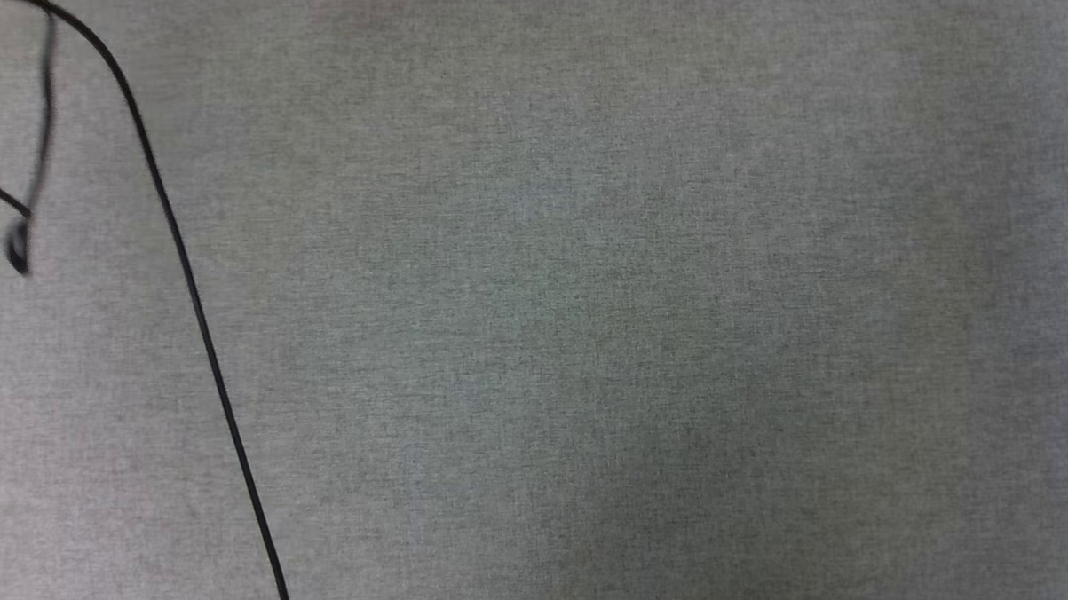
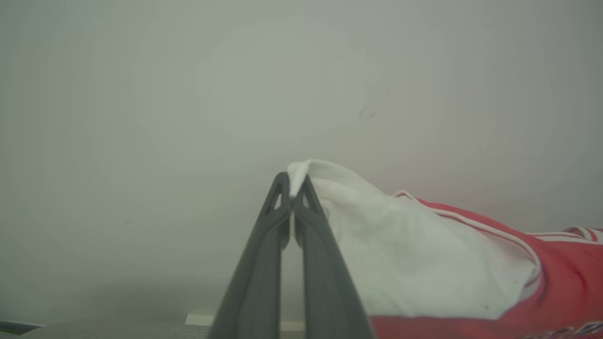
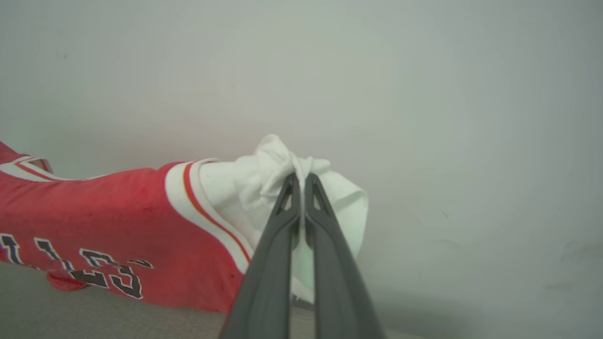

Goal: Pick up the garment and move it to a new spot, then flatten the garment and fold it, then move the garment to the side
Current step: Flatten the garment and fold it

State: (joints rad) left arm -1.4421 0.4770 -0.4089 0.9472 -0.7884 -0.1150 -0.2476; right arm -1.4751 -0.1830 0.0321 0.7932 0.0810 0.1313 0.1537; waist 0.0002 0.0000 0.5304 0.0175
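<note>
Red and white, the jersey shirt is gripped at both sleeves. One white sleeve tip is pinched in the clenched left gripper, with the shirt trailing toward four o'clock. The other sleeve, bunched, is clamped by the right gripper, its red lettered body lying toward eight o'clock. A black cable is seen on grey cloth toward nine o'clock.

Grey woven fabric surface, thin black cable running down its left side

Red garment with white sleeves, red-and-white striped trim, black-and-white lettering
</note>
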